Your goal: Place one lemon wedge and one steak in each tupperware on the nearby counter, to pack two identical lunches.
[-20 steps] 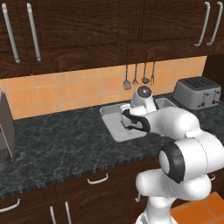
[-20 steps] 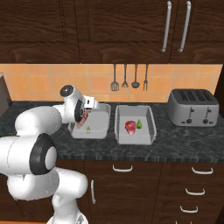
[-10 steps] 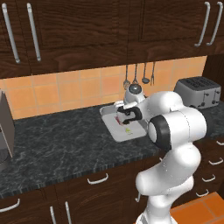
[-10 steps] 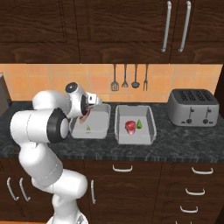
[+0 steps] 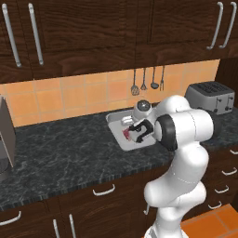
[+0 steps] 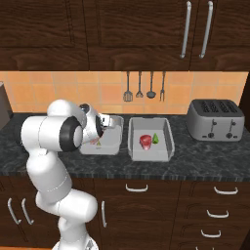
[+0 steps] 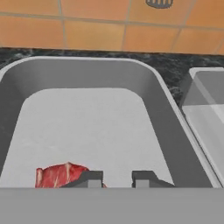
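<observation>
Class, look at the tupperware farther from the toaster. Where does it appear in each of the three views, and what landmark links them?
Left base view: the tupperware sits at centre, just left of the white arm.
Right base view: it lies left of centre, beside its twin tray, partly behind the arm.
Hand view: its grey walls span most of the picture.
Shared landmark: the orange tile wall behind it.

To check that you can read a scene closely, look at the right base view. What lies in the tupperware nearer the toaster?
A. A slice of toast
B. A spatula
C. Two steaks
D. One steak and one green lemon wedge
D. In the right base view that tupperware holds a red steak with a green lemon wedge beside it, and the toaster stands to its right.
</observation>
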{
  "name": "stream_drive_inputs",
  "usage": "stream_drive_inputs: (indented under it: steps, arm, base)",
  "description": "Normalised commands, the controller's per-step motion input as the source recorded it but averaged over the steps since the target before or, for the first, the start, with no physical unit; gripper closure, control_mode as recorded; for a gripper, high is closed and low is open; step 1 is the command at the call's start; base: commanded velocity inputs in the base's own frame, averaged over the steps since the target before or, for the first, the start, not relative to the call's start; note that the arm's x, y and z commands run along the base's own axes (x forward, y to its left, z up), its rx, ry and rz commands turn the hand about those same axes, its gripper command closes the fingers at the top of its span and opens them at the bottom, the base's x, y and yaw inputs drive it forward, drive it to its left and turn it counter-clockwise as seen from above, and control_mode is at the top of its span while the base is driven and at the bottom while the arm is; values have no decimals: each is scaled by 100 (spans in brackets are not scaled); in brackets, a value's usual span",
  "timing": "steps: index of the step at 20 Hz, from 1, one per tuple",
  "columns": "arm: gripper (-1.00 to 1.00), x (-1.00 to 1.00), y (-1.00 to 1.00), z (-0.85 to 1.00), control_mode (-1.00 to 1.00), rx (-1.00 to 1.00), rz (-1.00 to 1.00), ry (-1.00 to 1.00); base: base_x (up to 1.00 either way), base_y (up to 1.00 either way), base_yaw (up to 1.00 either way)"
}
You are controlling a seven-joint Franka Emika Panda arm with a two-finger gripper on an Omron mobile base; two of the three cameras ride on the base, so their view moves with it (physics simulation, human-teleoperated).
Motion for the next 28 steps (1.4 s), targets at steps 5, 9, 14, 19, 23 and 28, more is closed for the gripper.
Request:
stream_drive_inputs:
  steps: [5,9,14,19,23,28]
  arm:
    - [100,15,5,11,-100,0,0,-7]
    - [100,51,11,1,-100,0,-3,-8]
    - [-100,3,0,0,-100,0,0,-1]
    - [-100,-9,0,1,-100,0,0,0]
    - [-100,-10,0,23,-100,0,0,0]
    - [-100,-56,-1,40,-100,0,0,0]
  base:
    - [0,0,0]
    - [0,0,0]
    - [0,0,0]
    - [0,0,0]
    - [0,0,0]
    - [0,0,0]
